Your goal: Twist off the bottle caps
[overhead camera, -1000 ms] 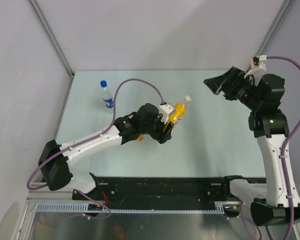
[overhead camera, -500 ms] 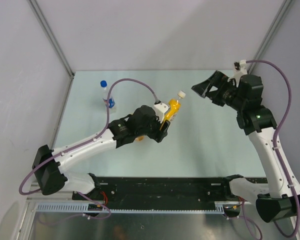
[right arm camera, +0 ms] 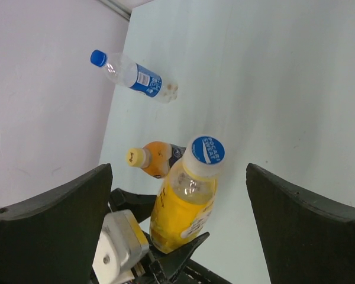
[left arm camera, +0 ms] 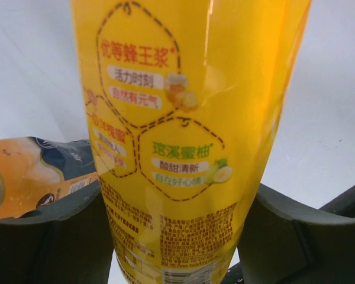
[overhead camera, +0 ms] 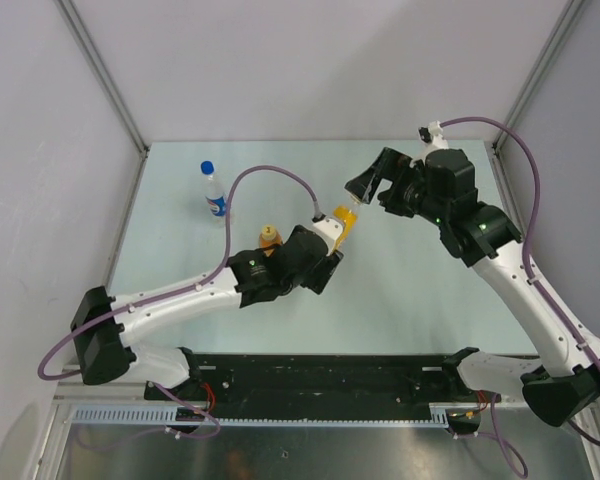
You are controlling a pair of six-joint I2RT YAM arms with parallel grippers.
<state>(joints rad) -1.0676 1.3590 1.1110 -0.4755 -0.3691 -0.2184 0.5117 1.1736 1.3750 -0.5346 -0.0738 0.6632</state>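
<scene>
The top view looks steeply down from high over the near edge, far enough off to take in most of the counter (overhead camera: 420,290). The left wrist view sits right against the yellow bottle (left arm camera: 183,118), whose label fills it, while the right wrist view looks down from farther off onto that bottle's cap (right arm camera: 204,151). All three views share the yellow bottle.

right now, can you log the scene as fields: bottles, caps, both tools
yellow juice bottle: tilted, held low on its body
white cap: blue top, on the yellow juice bottle
left tool: shut on yellow juice bottle
right tool: open, lined up around the white cap, not gripping
water bottle: far left, apart from the arms
blue cap: on the water bottle
orange bottle: beside the yellow one
yellow-orange cap: on the orange bottle
</scene>
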